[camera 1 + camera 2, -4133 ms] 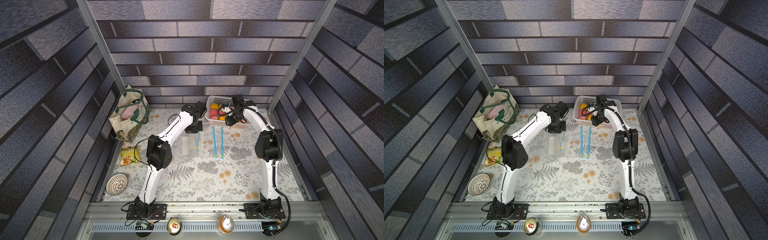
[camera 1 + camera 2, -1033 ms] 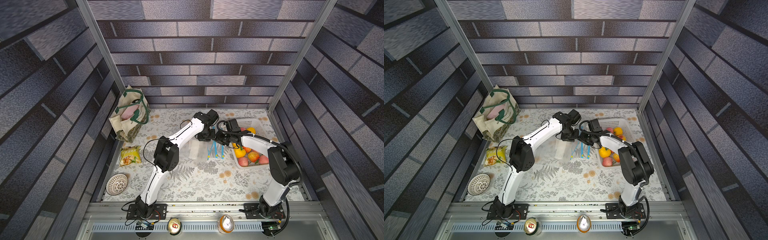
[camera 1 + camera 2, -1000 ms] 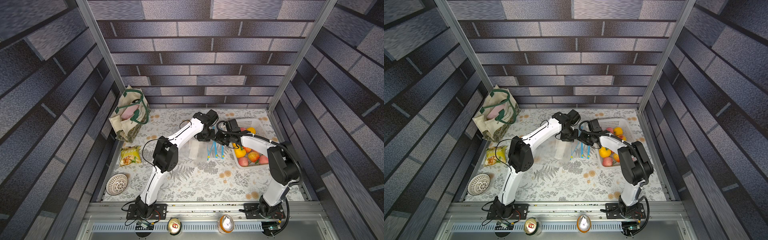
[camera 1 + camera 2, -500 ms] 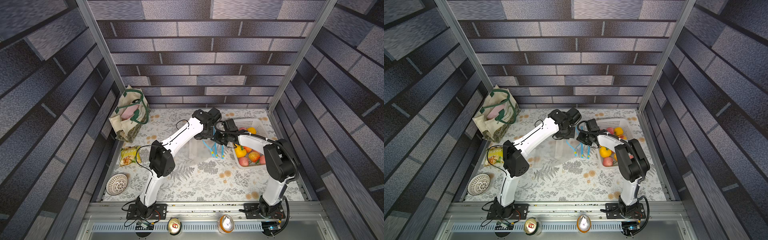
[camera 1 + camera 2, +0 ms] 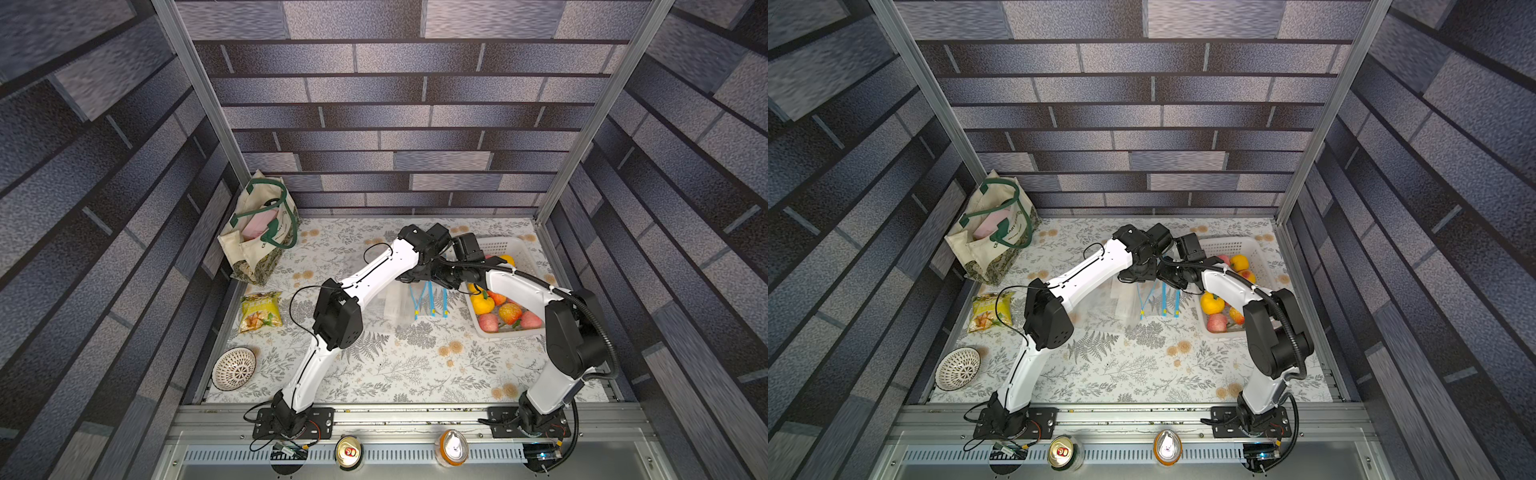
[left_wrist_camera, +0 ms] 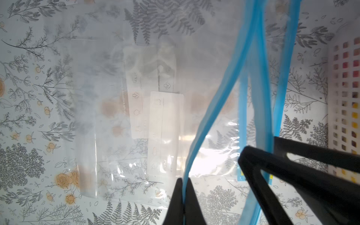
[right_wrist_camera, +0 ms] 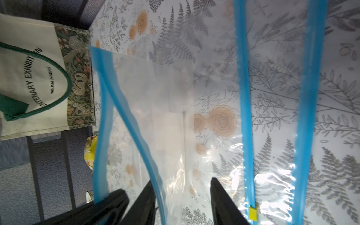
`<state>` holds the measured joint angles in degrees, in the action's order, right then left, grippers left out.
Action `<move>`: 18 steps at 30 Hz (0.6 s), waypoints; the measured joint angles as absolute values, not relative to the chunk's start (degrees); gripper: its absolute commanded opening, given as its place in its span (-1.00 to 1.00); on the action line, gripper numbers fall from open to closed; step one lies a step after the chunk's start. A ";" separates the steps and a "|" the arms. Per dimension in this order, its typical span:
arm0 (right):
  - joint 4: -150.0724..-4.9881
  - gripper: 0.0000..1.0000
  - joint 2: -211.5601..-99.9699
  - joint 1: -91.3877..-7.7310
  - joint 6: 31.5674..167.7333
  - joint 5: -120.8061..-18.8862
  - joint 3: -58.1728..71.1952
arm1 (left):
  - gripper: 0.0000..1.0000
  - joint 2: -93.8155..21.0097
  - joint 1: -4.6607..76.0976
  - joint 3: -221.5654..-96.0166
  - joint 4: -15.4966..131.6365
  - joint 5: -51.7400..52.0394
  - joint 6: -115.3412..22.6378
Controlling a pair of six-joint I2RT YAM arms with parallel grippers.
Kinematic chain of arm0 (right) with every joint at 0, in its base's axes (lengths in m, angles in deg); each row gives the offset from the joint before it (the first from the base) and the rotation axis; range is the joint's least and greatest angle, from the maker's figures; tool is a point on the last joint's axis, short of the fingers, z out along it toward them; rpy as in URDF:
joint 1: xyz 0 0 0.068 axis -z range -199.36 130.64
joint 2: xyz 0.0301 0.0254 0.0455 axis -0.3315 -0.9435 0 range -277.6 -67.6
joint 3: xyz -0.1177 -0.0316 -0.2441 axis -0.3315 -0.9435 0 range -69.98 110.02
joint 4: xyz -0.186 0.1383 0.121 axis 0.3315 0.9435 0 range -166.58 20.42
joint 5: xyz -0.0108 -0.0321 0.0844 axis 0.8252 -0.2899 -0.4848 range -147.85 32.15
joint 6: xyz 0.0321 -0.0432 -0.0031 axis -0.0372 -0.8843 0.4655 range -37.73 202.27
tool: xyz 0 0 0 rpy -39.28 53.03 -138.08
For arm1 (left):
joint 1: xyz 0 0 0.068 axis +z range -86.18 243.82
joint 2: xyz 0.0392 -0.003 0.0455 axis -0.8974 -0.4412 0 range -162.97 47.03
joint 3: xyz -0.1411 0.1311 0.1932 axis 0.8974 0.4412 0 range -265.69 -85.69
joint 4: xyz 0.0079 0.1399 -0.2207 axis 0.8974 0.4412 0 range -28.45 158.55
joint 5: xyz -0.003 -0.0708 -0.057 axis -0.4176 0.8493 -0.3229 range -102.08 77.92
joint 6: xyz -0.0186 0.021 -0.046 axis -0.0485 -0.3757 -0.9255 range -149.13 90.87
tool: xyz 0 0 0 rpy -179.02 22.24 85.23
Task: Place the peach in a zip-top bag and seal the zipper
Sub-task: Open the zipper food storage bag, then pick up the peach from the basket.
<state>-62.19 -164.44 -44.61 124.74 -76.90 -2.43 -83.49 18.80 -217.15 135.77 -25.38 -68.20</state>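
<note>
A clear zip-top bag (image 5: 417, 298) with a blue zipper is lifted at its mouth near the table's middle. My left gripper (image 6: 183, 180) is shut on one blue lip (image 6: 212, 109). The other lip (image 7: 136, 124) runs between the open jaws of my right gripper (image 7: 182, 180), close against one finger (image 7: 148, 196). In both top views the two grippers meet over the bag, left (image 5: 419, 272) and right (image 5: 1169, 274). A pinkish peach (image 5: 489, 322) lies among several fruits in the white basket (image 5: 505, 245), also seen as the peach (image 5: 1217, 322).
Two more blue-zippered bags (image 7: 243, 97) (image 7: 305, 97) lie flat beside the lifted one. A tote bag (image 5: 259, 226) stands at the back left, with a snack packet (image 5: 259, 311) and patterned bowl (image 5: 234, 368) along the left edge. Two cans (image 5: 348, 452) (image 5: 452, 446) sit on the front rail.
The right gripper's jaws have spread apart. The left arm has raised the bag's blue lip off the table. Since the earliest frames the basket has come from the back to the right side.
</note>
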 measured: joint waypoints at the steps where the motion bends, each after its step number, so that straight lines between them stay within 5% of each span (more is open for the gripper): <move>1: -62.16 0.00 -163.45 -44.61 124.81 -76.98 -2.43 | -1.00 -83.49 18.93 -217.30 135.77 -25.12 -68.18; 18: -43.83 0.33 -150.76 -32.68 114.38 -63.93 -4.75 | -1.00 -83.49 19.79 -217.49 135.70 -21.25 -67.06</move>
